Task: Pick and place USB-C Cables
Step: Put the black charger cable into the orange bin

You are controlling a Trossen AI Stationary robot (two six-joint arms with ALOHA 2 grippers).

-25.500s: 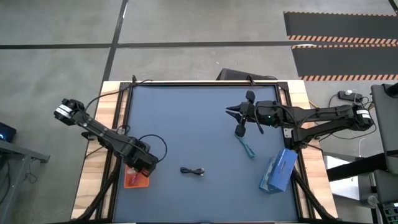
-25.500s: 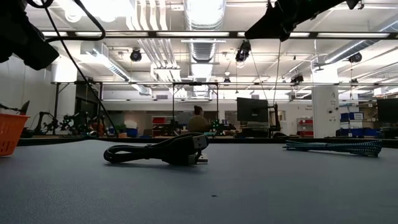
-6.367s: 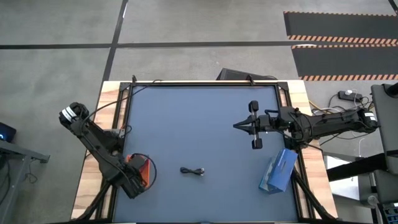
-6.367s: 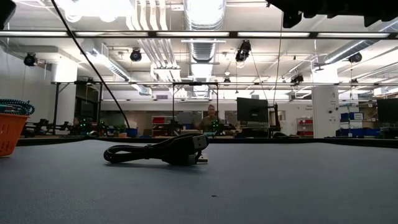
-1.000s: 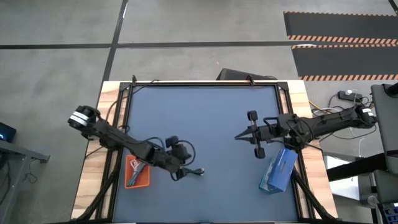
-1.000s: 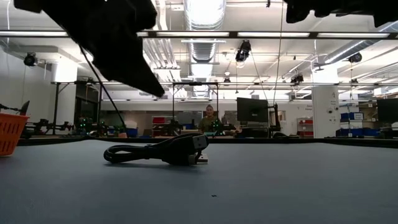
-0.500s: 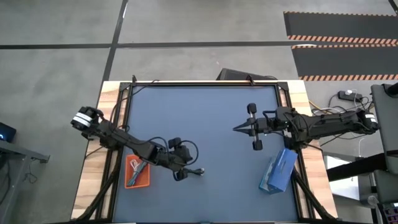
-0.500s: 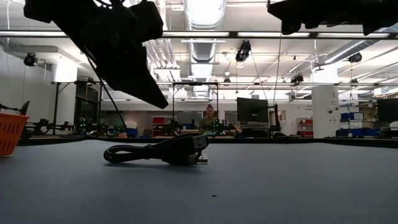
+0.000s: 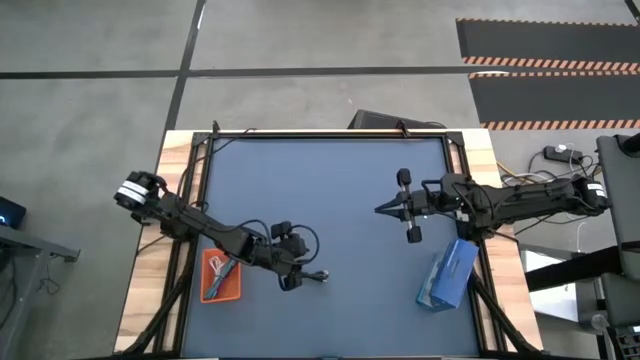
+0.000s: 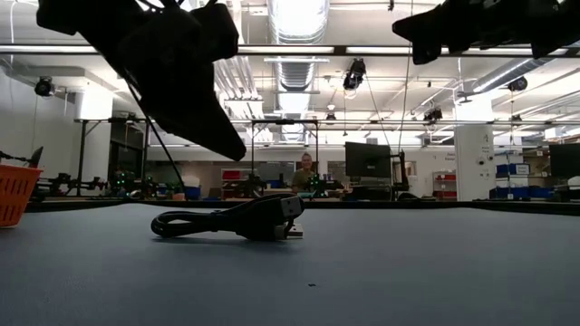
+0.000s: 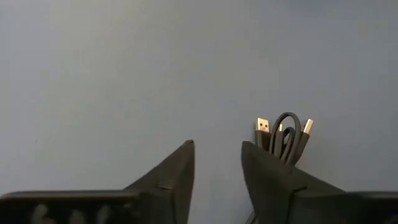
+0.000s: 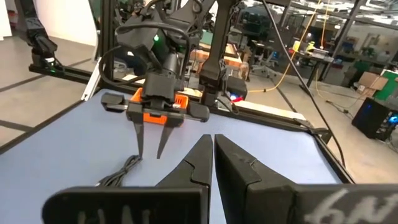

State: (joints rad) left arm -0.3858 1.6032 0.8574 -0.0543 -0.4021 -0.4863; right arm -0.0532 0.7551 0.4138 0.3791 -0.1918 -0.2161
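A black USB-C cable bundle (image 9: 317, 277) lies flat on the blue-grey table, toward its near edge; it also shows in the low view (image 10: 240, 222). My left gripper (image 9: 291, 279) hangs open just above the table, with the cable (image 11: 283, 134) beside the outer side of one finger and nothing between the fingers (image 11: 217, 144). The orange tray (image 9: 232, 291) sits near the table's left edge and holds other cables, one of them teal. My right gripper (image 9: 380, 209) waits shut over the right half of the table (image 12: 210, 142).
A flat blue box (image 9: 447, 272) lies near the table's right near corner, beside the right arm. The orange tray's wall (image 10: 16, 192) shows at the left of the low view. A person stands in the room far behind the table (image 10: 305, 172).
My left gripper has moved across toward the black cable, toward the table's right, staying open. My right gripper has shifted slightly toward the near edge. The cable has not moved.
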